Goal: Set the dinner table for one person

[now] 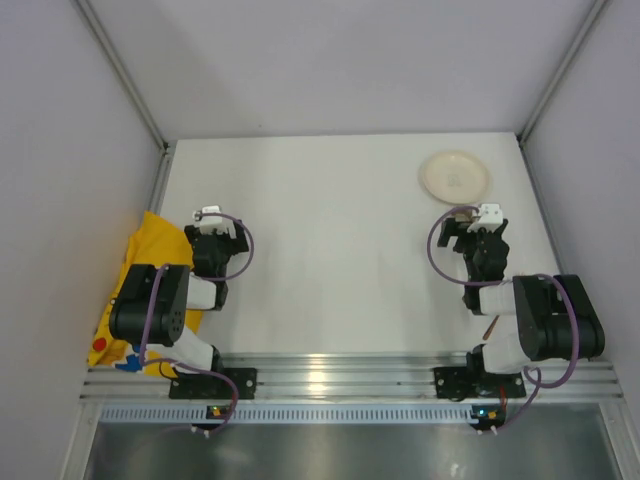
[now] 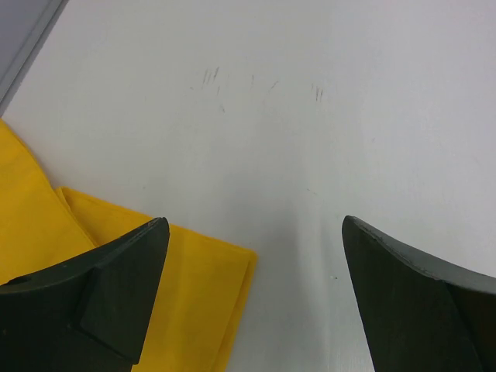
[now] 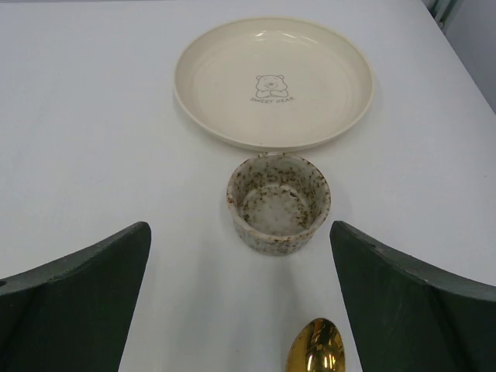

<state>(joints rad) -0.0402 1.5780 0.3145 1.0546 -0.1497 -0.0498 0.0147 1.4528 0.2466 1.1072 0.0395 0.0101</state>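
- Evidently the setting is barely begun: the dinner table (image 1: pixel 330 200) holds its pieces in scattered spots, and no place is laid in front of the arms.
- A cream bear-print plate (image 3: pixel 273 81) lies flat toward the table's far right corner, with nothing on it.
- Just beside the plate, on its near side with a thin strip of table between, stands a speckled stoneware cup (image 3: pixel 279 203), upright and seemingly empty.
- Nearer again than the cup, a gold spoon (image 3: pixel 316 353) shows only its bowl.
- The right gripper (image 3: pixel 240 302) hangs on the near side of the plate, lined up with the cup, fingers spread wide and holding nothing.
- The left gripper (image 2: pixel 248 310) is well apart from the plate, across the table. Its fingers are likewise wide apart and empty, over the folded edge of a yellow cloth mat (image 2: pixel 46 240).
- The step in hand looks like choosing the first piece. The next move likely calls for lowering the right fingers around the cup, or drawing the mat out first.
- In the way: the spoon sits close under the right fingers and could be knocked, the plate's rim is close behind the cup, and the mat is bunched partly under the left arm.
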